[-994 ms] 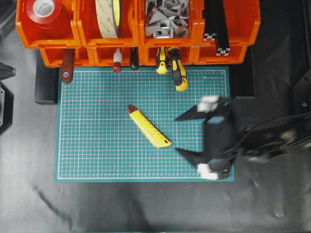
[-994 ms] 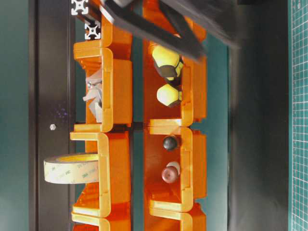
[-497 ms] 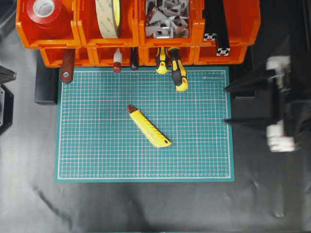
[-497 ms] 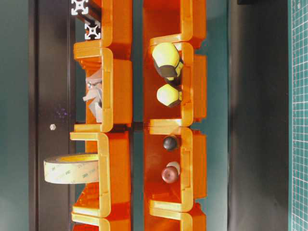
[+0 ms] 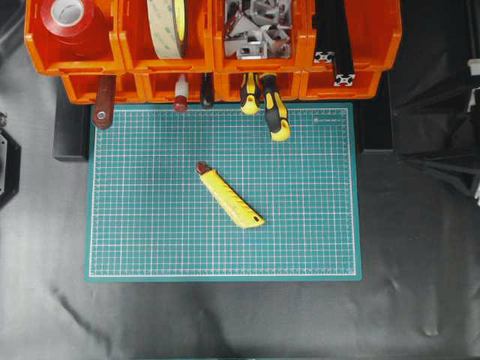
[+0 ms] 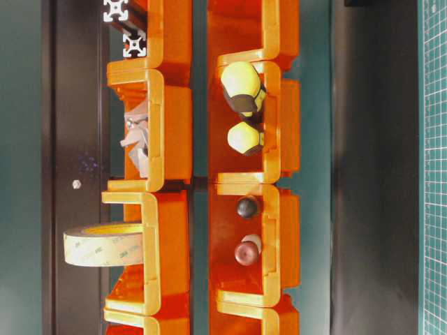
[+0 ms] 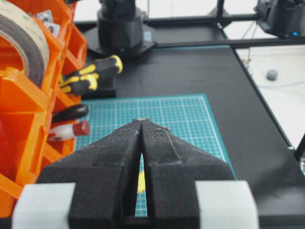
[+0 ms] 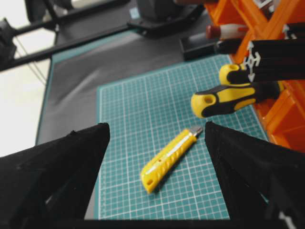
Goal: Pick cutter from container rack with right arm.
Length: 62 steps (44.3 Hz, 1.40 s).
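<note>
— Where is the cutter (image 5: 229,196) right now?

— It lies flat on the green cutting mat (image 5: 150,247), near the mat's middle, set on a slant. Its dark red end points toward the mat's far left corner and its yellow tip toward the near right corner. Nothing touches it.

— So it is not in the container rack (image 5: 135,64)?

— No. The orange rack stands along the table's (image 5: 225,322) far edge, just past the mat's far edge. Its upper bins hold a red tape roll (image 5: 67,13), a pale tape roll (image 5: 168,26) standing on edge, grey metal brackets (image 5: 257,26) and black extrusions (image 5: 334,45). Two yellow-and-black screwdrivers (image 5: 274,109) stick out of a lower bin, one handle reaching over the mat's far edge.

— And your right pincer (image 8: 155,157)?

— My fingers stand wide apart and hold nothing. From my wrist I see the cutter on the mat between them, well apart from both. From overhead only a dark sliver of me shows at the table's right edge, off the mat.

— The left pincer (image 7: 142,125)?

— Its two black fingers (image 7: 112,152) meet at the tips, pressed together on nothing, beside the rack's left end.
</note>
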Available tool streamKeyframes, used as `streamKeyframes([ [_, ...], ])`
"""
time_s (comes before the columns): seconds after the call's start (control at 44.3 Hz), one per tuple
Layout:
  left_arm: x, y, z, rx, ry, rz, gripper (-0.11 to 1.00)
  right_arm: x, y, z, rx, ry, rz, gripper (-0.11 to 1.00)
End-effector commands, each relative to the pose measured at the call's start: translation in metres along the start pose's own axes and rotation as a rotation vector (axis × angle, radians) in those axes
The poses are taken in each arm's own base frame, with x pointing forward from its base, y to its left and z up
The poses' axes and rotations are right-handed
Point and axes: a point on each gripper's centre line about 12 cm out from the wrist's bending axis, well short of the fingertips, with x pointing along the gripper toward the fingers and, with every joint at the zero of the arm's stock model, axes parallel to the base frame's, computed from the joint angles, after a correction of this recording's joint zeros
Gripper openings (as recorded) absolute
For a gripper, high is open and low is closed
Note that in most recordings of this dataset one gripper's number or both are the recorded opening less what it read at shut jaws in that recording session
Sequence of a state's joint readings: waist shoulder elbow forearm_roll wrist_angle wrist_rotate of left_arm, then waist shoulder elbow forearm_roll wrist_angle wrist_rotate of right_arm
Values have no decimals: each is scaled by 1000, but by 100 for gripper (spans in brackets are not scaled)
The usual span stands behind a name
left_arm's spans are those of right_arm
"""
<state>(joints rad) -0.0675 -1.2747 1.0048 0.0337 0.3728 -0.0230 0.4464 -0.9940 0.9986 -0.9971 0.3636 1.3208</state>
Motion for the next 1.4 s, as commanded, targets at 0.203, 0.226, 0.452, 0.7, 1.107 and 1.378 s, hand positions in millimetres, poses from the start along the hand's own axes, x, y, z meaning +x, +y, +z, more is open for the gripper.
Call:
streamKeyframes([
  [0.203,1,0,5,-83,-14,-2,0,-11,-15,1,21,-23,-68,78],
  [0.226,1,0,5,-87,-14,-2,0,-12,-16,1,21,-24,-71,78],
  [0.452,1,0,5,-91,-15,0,0,-12,-21,0,6,-22,-110,78],
  [0.7,2,0,3,-101,-6,-2,0,-13,-23,0,11,-22,-119,78],
  [1.107,2,0,2,-115,-6,-2,1,-14,-25,-3,6,-21,-125,78],
  [1.378,1,0,2,-109,-5,2,1,-11,-29,-12,-105,-9,-144,78],
])
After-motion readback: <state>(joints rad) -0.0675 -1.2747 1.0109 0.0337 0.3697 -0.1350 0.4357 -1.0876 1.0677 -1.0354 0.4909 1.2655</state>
